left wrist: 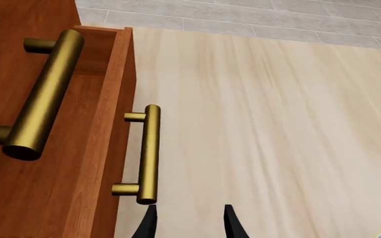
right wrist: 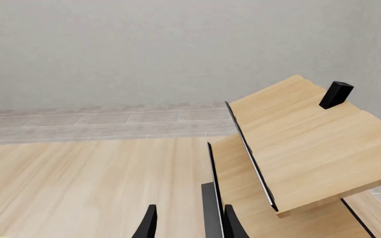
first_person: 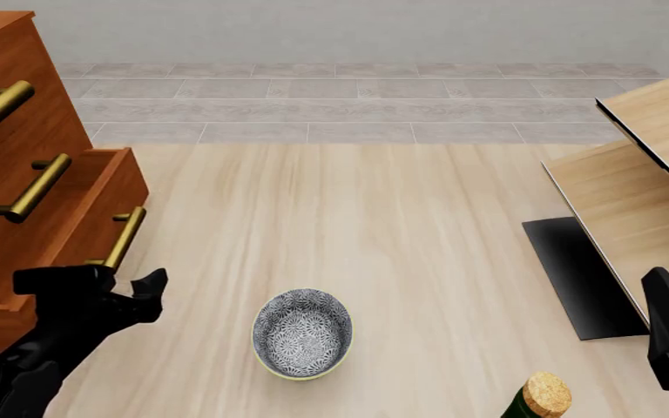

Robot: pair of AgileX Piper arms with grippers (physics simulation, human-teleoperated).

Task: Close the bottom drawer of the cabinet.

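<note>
While bottom drawer (first_person: 102,196) sticks out, bowl (first_person: 302,333) sits on wood table (first_person: 404,252); both grippers unclenched, grasping nothing.

An oval patterned ceramic bowl with a yellow-green rim (first_person: 302,334) sits on the pale wood table (first_person: 404,235). A cork-stoppered green bottle (first_person: 538,398) stands to its right; pale black-edged wooden furniture (first_person: 643,187) lies beyond that.

My feeds are bright and evenly lit, sharp from edge to edge, with no blur or bending. The pale wooden tabletop (first_person: 428,261) carries almost no shadow. Soft highlights run along the brass bar handles (left wrist: 45,94) of the reddish-brown wooden cabinet (first_person: 10,174), without glare.
</note>
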